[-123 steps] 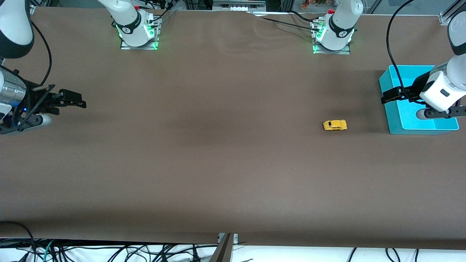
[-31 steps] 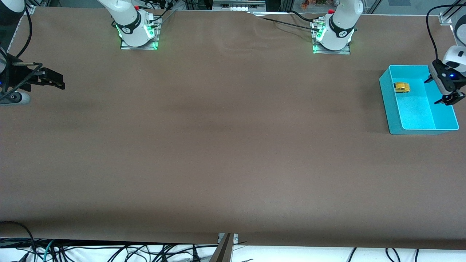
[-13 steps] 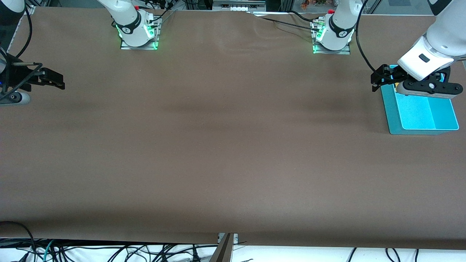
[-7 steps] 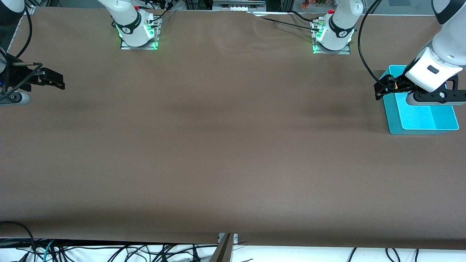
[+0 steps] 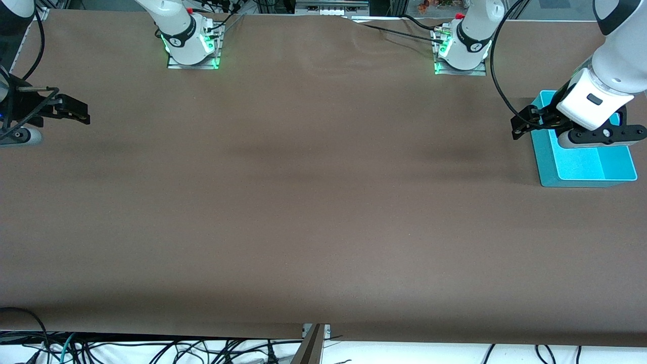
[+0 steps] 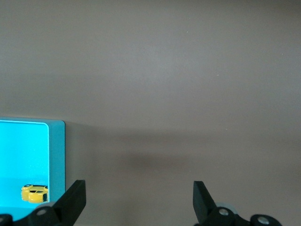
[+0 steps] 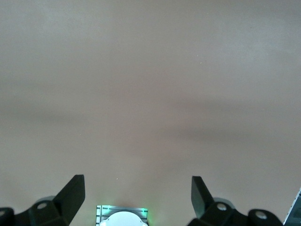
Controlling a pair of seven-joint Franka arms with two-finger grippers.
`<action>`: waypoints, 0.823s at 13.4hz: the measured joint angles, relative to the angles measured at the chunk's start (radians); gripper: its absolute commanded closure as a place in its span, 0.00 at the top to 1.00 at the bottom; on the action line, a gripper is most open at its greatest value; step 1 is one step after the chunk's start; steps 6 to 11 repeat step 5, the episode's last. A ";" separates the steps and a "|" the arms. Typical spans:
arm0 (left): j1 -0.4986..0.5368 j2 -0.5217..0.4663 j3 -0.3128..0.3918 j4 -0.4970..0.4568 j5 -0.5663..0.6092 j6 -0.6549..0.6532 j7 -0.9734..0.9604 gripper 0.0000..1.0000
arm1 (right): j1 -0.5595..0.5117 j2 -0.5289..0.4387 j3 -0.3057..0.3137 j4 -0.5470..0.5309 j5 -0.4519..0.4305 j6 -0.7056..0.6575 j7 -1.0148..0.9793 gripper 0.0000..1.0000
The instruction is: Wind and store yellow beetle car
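Looked stored: yellow beetle car (image 6: 35,192) sat inside teal bin (image 5: 545,161), frame's right edge. Left gripper (image 5: 525,123) spread empty over bin's rim; right gripper (image 5: 71,110) idle, spread empty, left edge.

Hidden and cut-off parts

From the front, the left arm covers part of the teal bin (image 5: 581,167), hiding the yellow beetle car; in the left wrist view the car (image 6: 34,192) shows only partly, against the bin wall. The right gripper (image 5: 76,112) sits at the frame's edge, its arm cut off.
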 measured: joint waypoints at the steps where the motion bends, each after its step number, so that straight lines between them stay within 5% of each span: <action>1: 0.000 0.000 0.000 0.000 0.000 0.000 -0.001 1.00 | 0.000 0.000 0.000 0.000 0.000 0.000 0.000 1.00; 11: 0.005 0.000 0.003 0.000 -0.001 -0.001 -0.004 1.00 | 0.000 0.000 0.000 0.000 0.000 0.000 0.000 1.00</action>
